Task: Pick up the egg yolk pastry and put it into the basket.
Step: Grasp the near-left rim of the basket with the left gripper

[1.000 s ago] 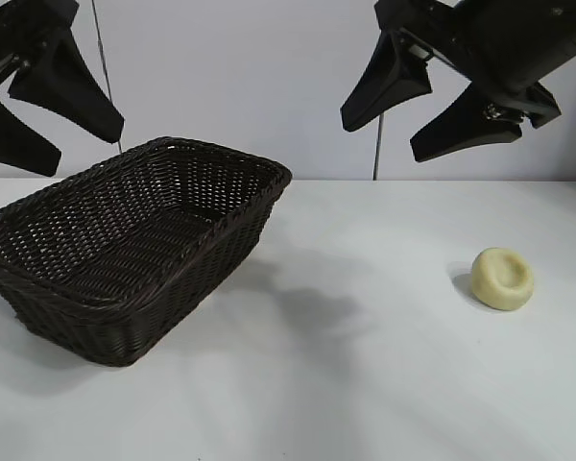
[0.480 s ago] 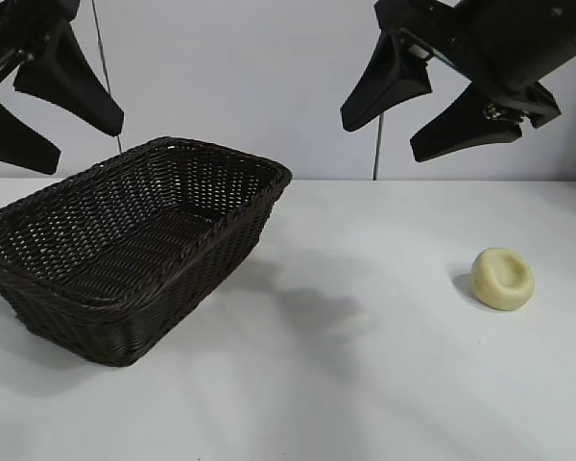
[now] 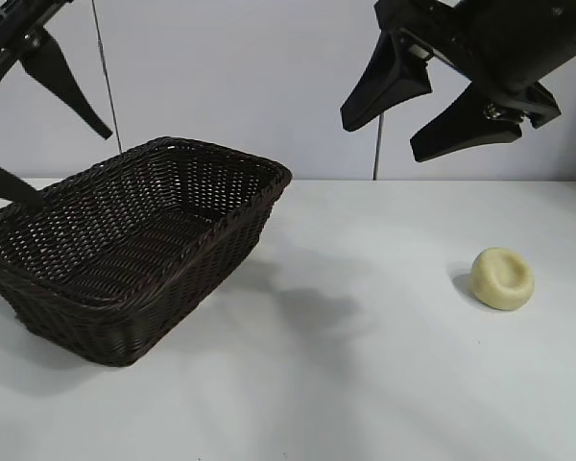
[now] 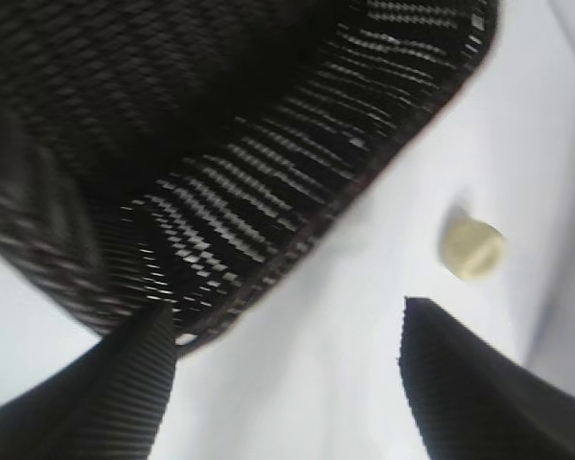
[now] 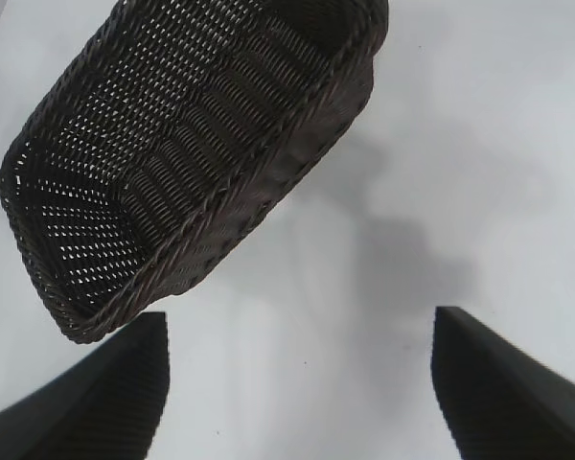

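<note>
The pastry [image 3: 503, 279] lay lower right, below the right gripper [image 3: 423, 113], its jaws apart and empty.

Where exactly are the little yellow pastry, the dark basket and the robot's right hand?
egg yolk pastry [image 3: 503, 279], exterior view, on its dimpled top.
basket [image 3: 232, 220], exterior view, on the braided rim nearest the pastry.
right hand [image 3: 379, 142], exterior view, midway between its open fingertips, above the table.

Your two arms are matte black, left end effector [image 3: 19, 115] with broad wedge-shaped fingers turned edge-on, right end effector [image 3: 418, 115] with broad wedge-shaped fingers on a bulky black wrist housing, small silvery fasteners at its finger mounts, finely ribbed inner finger pads [image 5: 115, 393].
</note>
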### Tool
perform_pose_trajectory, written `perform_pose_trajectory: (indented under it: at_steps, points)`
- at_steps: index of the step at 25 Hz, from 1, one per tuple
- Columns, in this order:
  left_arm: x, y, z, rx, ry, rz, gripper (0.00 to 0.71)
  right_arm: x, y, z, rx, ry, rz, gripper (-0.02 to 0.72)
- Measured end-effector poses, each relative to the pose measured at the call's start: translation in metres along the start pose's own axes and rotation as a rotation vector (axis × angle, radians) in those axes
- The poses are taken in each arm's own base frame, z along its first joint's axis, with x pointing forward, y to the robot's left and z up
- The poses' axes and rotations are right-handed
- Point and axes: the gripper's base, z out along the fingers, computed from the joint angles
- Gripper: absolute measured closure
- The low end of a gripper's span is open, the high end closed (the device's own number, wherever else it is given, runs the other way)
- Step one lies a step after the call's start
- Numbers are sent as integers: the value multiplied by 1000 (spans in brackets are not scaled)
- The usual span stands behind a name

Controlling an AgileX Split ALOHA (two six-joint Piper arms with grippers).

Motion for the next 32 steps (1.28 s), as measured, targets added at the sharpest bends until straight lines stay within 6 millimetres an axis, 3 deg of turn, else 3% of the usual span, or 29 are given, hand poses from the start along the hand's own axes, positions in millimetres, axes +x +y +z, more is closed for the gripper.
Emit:
perform_pose_trajectory:
  at_steps: [8,21,32]
  points:
    - [-9,18,-2,-193,-115,-158,223,0,0,0,0,0,0,155]
    - [-11,19,-1,-184,-145,-179,223,0,0,0,-1,1,0,155]
    - [-8,37,22,-207,-140,-216,223,0,0,0,0,2,0,155]
